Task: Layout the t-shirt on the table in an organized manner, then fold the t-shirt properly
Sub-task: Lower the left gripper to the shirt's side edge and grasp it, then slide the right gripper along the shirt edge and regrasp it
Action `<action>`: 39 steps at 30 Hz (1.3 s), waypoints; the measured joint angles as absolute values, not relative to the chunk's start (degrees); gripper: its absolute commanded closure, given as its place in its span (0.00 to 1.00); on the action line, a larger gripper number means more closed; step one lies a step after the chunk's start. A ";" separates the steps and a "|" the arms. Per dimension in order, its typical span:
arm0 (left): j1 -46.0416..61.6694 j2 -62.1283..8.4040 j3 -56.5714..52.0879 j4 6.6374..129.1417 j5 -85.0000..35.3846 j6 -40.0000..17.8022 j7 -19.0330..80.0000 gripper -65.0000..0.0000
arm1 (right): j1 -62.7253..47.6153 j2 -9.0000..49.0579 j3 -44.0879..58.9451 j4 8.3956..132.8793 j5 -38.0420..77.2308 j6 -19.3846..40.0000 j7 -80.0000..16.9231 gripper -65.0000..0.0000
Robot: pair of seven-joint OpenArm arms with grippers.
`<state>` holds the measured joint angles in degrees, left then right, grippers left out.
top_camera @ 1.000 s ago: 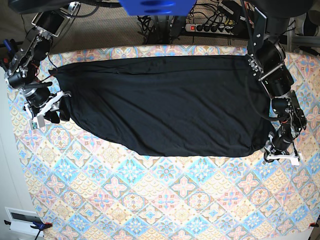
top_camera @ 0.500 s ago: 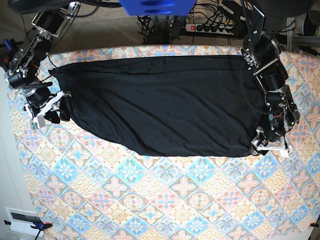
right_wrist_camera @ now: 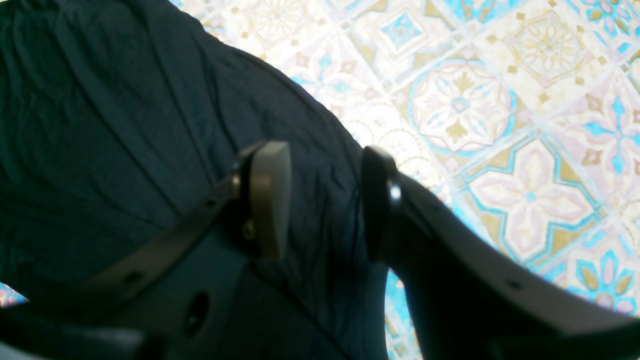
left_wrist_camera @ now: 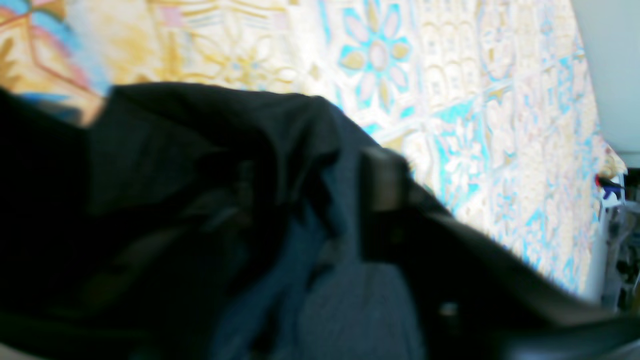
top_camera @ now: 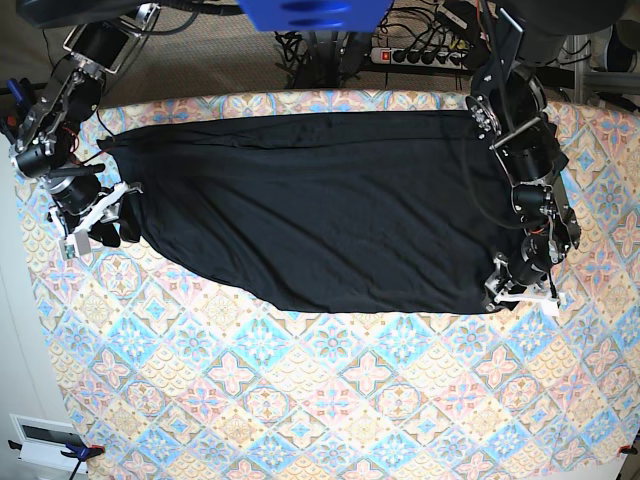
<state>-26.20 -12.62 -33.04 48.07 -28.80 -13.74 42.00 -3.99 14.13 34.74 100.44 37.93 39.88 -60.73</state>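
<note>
The black t-shirt [top_camera: 320, 210] lies spread wide across the patterned table [top_camera: 330, 400], its lower edge curving from left to right. My left gripper [top_camera: 518, 290] sits at the shirt's lower right corner. In the blurred left wrist view, bunched shirt fabric [left_wrist_camera: 200, 150] lies between the jaws of the left gripper [left_wrist_camera: 310, 175], which stand apart. It covers one finger; the other fingertip [left_wrist_camera: 380, 180] shows. My right gripper [top_camera: 100, 222] rests at the shirt's left end. In the right wrist view that gripper [right_wrist_camera: 322, 165] is open, with wrinkled shirt fabric [right_wrist_camera: 100, 100] under and between its fingers.
Bare tablecloth [right_wrist_camera: 500, 100] fills the front half of the table. A power strip [top_camera: 420, 55] and cables lie on the floor behind the table. A white box [top_camera: 40, 440] sits off the front left corner. The table edge [left_wrist_camera: 590, 150] runs close to the right gripper.
My left gripper has moved left and slightly up, from off the shirt's lower right corner onto it, and its jaws have come apart. The right arm has not moved.
</note>
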 measured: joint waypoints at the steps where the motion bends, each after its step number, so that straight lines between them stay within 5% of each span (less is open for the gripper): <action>1: -26.22 -13.19 -32.97 48.10 -28.99 -13.76 42.11 0.87 | -3.97 14.13 34.74 100.44 37.95 39.88 -60.71 0.65; 3: -26.35 -14.28 -32.97 48.10 -29.47 -13.76 42.00 1.00 | -4.01 14.15 34.74 100.44 37.93 39.88 -60.73 0.65; 15: -26.48 -17.15 -33.04 55.99 -28.86 -13.96 45.71 1.00 | -4.08 14.13 34.59 100.42 37.93 39.88 -60.97 0.65; 29: -26.35 -16.84 -29.23 56.10 -20.97 -14.15 46.37 0.70 | -0.91 14.28 24.49 98.10 27.03 39.86 -60.95 0.65; 39: -24.27 -19.16 -34.44 56.21 -16.14 -13.93 46.57 0.66 | 10.74 14.52 14.70 89.38 19.81 39.88 -59.20 0.65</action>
<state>-24.27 -19.16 -34.44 56.21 -16.14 -13.93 46.57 10.74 14.52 14.70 89.38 19.81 39.88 -59.20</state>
